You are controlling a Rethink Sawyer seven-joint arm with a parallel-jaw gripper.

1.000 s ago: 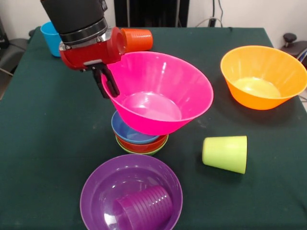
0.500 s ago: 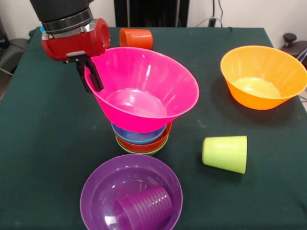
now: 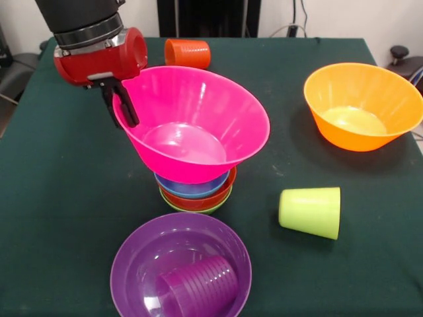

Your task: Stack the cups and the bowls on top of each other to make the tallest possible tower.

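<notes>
The pincer (image 3: pixel 121 105) grips the rim of the large pink bowl (image 3: pixel 195 125), which is empty and tilted over a nested stack of blue (image 3: pixel 188 186), orange (image 3: pixel 205 198) and green (image 3: pixel 198 209) small bowls. The purple bowl (image 3: pixel 139 264) holds a purple cup (image 3: pixel 197 285) on its side. A lime cup (image 3: pixel 310 211) lies on the desk (image 3: pixel 59 218).
</notes>
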